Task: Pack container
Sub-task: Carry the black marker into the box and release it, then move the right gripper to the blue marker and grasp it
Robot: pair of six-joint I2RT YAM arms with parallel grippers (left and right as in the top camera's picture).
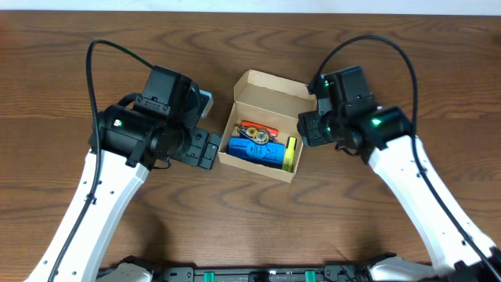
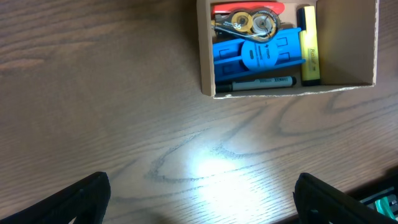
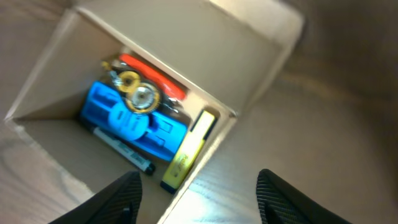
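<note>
Brown wood-grain table (image 1: 258, 227) fills every view, bare apart from one small tan cardboard container (image 1: 254, 168) sitting between my two arms. Its hinged flap lid (image 1: 270, 88) stands open on the side farthest from the robot base. Seen from my left gripper (image 2: 202, 193), the container lies ahead of the fingertips and a little to the right, apart from them, with bare wood in the gap. That gripper's fingers are spread wide and hold nothing. My right gripper (image 3: 202, 193) hangs just above and beside the container's far right corner, looking down into it, and its fingers are also parted and empty. Inside, a chunky blue plastic item (image 2: 258, 55) takes up the middle. A black marker (image 2: 258, 84) lies along one side of it, and a yellow highlighter (image 2: 310, 46) lies across its end. An orange-red pen (image 2: 249, 7) runs along the far wall, with a gold and a silver round metal piece (image 2: 249, 23) resting on top between the pen and the blue item. I cannot tell what those metal pieces are. I see nothing loose on the table, so I judge the filling done and the closing step in hand. The next move calls for getting a finger behind the flap and folding it down over the contents, while the other gripper steadies the light box.
</note>
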